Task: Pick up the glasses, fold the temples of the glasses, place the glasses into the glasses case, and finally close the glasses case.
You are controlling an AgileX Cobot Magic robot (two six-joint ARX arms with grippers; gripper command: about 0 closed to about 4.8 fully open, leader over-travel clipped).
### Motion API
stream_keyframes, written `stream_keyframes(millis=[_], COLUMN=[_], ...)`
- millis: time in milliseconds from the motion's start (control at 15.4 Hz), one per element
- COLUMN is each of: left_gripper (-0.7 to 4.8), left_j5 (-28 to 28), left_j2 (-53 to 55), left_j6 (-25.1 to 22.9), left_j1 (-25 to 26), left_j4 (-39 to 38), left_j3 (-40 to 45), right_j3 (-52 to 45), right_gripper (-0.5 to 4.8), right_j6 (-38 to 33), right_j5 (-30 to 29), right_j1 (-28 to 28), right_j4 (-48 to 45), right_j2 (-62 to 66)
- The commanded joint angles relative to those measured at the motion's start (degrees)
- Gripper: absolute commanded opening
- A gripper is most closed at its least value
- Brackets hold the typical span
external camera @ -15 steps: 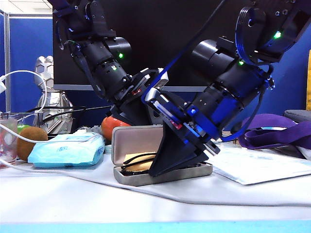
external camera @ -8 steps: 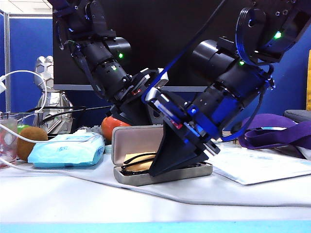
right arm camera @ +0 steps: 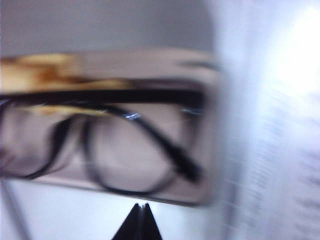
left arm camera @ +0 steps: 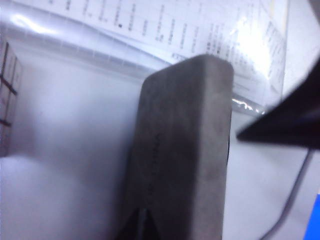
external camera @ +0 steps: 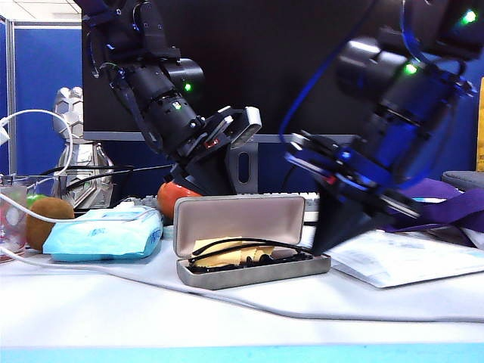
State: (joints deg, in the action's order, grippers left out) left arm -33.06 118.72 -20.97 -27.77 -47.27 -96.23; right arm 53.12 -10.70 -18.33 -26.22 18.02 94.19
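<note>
On the worktop (external camera: 242,318), the case (external camera: 249,234) lies open with its lid upright, and the glasses (external camera: 246,253) rest inside on the tan lining and a yellow cloth (external camera: 215,249), temples (right arm camera: 100,96) folded across the lenses. One loop of frame seems to rise slightly above the tray rim.

The left hand (left arm camera: 142,222) sits behind the lid, fingertips pinched together and holding nothing, close against the grey outer shell; whether it touches I cannot tell. The right hand (right arm camera: 141,220) is blurred, also pinched together and empty, hanging beside the case's right end above a clear document sleeve (external camera: 401,257).

Closing the lid looks like the step in hand. To do it well, the left hand would likely push the lid's back forward and down in a slow arc about the hinge, pressing near the middle so the lid does not twist. The light tray may skid or tip, so the right hand could brace its front edge or right end. The frame should settle below the rim first, or the lid may pinch it.

A white cloth covers the worktop, wrinkled near the case. To the left lie a blue wipes pack (external camera: 106,233), a kiwi (external camera: 49,221) and white cables (external camera: 30,204); a red fruit (external camera: 172,198) sits behind, a purple strap (external camera: 446,208) right. Blue partitions and a dark screen (external camera: 287,53) back the room.
</note>
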Motion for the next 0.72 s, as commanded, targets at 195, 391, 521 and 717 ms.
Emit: stream_keyframes(millis=[195,391,521,717], left_gripper=[-0.05,-0.05,-0.05,-0.05], left_j5=[-0.85,-3.26,-4.24,-5.4], left_j2=[-0.28,-0.28,-0.28,-0.28], left_j6=[-0.02,0.0,0.0,0.0], left_j1=[-0.07,-0.07,-0.09,-0.11], left_j4=[-0.07,-0.26,-0.33,-0.48], left_j3=[-0.17,-0.2,-0.17,-0.15], right_j3=[-0.04,-0.11,-0.15,-0.17], right_gripper=[-0.01,-0.01,-0.01,-0.01], right_j6=[-3.74,-4.87,-6.27,-10.05], right_j5=[-6.56,-7.39,-7.8,-10.12], right_j1=[1.6,1.57,1.57,1.53], right_j4=[0.24,-1.25,-3.54,-8.15], right_j2=[1.62,3.65,5.44,7.26])
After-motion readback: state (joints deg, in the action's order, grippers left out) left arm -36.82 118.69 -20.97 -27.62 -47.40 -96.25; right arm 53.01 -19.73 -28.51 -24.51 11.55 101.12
